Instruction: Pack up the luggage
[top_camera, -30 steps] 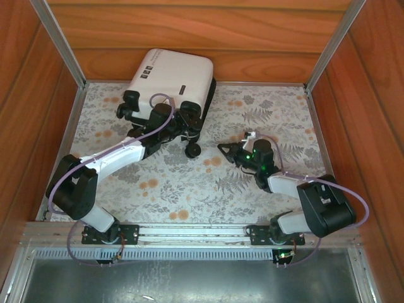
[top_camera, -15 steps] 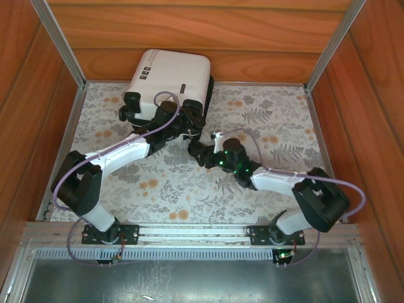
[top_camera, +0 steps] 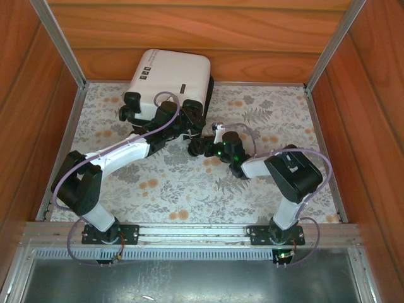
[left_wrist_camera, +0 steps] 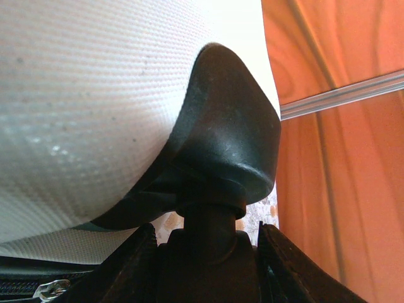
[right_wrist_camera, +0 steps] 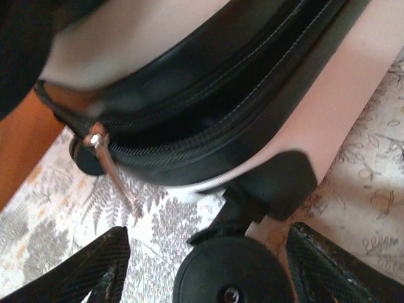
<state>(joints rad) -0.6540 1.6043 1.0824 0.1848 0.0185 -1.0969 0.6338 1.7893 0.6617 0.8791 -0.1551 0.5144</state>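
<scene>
Luggage [top_camera: 173, 72] is set far-left on the table, top against the back wall, wheel end toward the arms. White shell shut, black zip band exposed. One wheel [right_wrist_camera: 226, 278] is straddled, untouched, by the wide-open right gripper [right_wrist_camera: 208, 252]. Zipper pull [right_wrist_camera: 101, 148] is found up-left of those fingers. A caster stem [left_wrist_camera: 211, 221] appears clamped by the left gripper [left_wrist_camera: 205, 252]. Right arm is judged nearer the pull.

Walled by reddish wood panels [top_camera: 252, 31], cornered with aluminium rails [top_camera: 62, 47]; floored with a pale fern-print surface [top_camera: 177, 189], edged nearest by grey sheet metal [top_camera: 189, 281].
</scene>
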